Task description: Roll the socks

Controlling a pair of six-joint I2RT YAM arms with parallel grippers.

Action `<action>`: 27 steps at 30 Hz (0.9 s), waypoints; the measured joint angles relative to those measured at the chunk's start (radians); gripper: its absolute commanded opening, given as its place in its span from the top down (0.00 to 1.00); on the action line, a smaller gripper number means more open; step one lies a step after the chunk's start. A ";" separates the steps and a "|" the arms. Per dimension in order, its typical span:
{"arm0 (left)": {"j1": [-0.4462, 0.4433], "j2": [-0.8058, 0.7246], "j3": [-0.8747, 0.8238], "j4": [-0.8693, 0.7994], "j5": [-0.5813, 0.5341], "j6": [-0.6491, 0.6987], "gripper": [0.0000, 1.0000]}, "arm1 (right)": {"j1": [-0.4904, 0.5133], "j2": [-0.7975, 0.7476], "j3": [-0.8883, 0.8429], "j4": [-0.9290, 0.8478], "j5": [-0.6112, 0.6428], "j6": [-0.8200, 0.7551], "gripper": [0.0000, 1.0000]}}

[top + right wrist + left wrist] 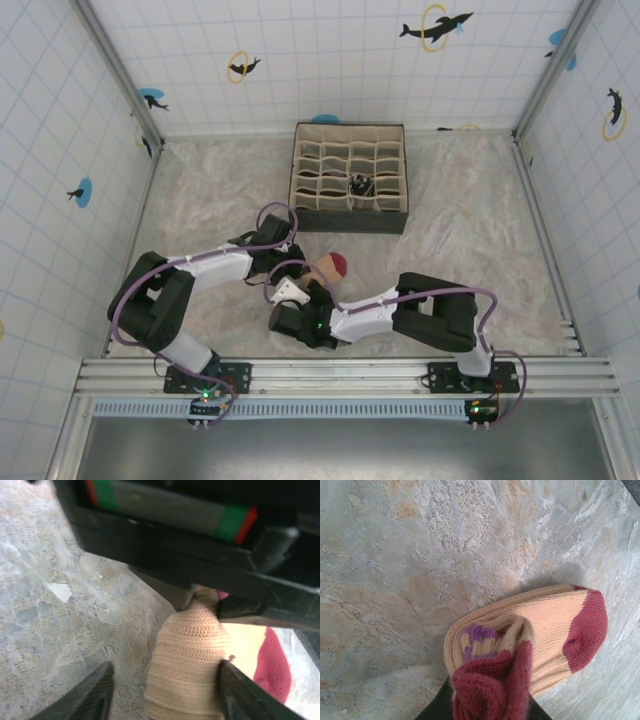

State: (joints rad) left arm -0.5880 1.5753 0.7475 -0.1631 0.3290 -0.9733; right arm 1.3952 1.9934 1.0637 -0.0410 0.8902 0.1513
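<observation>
We observe the right claw [166,672] spread around the folded peach sock [187,650] on the surface [60,605]. Its right finger [235,690] touches the fabric and its left finger [95,695] stands apart. The left claw [212,602] pinches the sock's top end.

The sock [545,625] is peach, with dark red toe and cuff and purple stripes; the table [200,190] is mottled beige and grey; the far box [350,221] has cream dividers within dark sides.
</observation>
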 measured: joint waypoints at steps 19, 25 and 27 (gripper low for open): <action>0.004 -0.051 -0.008 0.021 -0.049 -0.026 0.19 | -0.080 -0.092 -0.089 0.130 -0.257 0.120 1.00; 0.021 -0.094 -0.021 -0.007 -0.130 -0.026 0.20 | -0.106 -0.113 -0.101 0.197 -0.420 0.128 1.00; 0.029 -0.100 -0.022 -0.024 -0.148 -0.026 0.20 | -0.116 -0.115 -0.103 0.213 -0.468 0.128 1.00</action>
State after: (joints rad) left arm -0.5591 1.4750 0.7258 -0.1867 0.1806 -0.9997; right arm 1.2797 1.8786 0.9611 0.1722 0.4221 0.2794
